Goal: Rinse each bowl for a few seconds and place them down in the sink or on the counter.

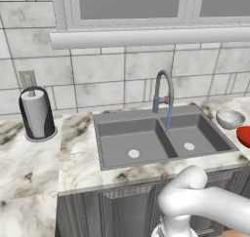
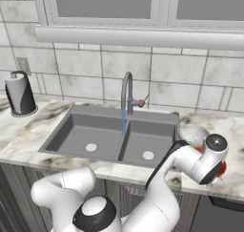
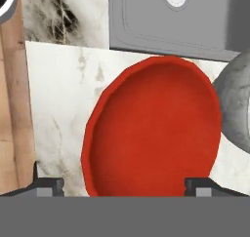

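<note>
Scanning left to right: water's running from the faucet (image 1: 164,87) into the sink (image 1: 161,138). At its 3 o'clock on the counter (image 3: 63,114) sit the grey bowl (image 1: 229,118) and red bowl (image 3: 154,128). Your gripper (image 3: 124,185) hovers spread wide over the red one, nothing held, so you're probably at the pickup: drop and pinch its rim.

Paper towel roll (image 1: 35,112) upright in dark holder, wall outlet (image 1: 27,78) behind; window above.
</note>
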{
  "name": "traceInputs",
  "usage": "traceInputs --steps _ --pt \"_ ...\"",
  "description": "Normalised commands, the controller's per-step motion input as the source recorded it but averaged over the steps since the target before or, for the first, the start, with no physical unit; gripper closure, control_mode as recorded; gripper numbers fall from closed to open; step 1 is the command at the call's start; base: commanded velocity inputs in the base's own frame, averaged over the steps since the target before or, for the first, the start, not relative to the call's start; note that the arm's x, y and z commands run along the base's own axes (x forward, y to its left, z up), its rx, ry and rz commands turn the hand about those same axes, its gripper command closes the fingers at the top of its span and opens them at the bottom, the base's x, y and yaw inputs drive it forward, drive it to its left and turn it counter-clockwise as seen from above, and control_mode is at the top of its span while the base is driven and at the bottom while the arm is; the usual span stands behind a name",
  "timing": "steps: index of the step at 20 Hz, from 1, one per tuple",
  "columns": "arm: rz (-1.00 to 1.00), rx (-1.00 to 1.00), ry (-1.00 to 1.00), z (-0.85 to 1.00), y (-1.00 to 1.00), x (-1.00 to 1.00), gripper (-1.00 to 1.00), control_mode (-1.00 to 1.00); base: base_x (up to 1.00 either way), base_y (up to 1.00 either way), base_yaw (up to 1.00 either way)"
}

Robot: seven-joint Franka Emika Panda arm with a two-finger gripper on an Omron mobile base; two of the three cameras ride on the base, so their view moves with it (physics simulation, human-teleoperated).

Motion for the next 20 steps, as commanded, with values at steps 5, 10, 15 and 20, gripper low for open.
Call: traceInputs --steps 5,10,15,20 --pt "0.01 -0.05 -0.06 0.57 0.31 -0.15 -1.00 -1.00 0.00 0.00 0.00" --pt "0.01 -0.10 -0.12 0.41 0.41 -0.25 -1.00 -1.00 0.00 0.00 0.00" --pt "0.01 -0.11 -0.14 0.34 0.41 -0.23 -1.00 -1.00 0.00 0.00 0.00" --pt "0.01 -0.12 -0.15 0.25 0.43 -0.22 -1.00 -1.00 0.00 0.00 0.00"
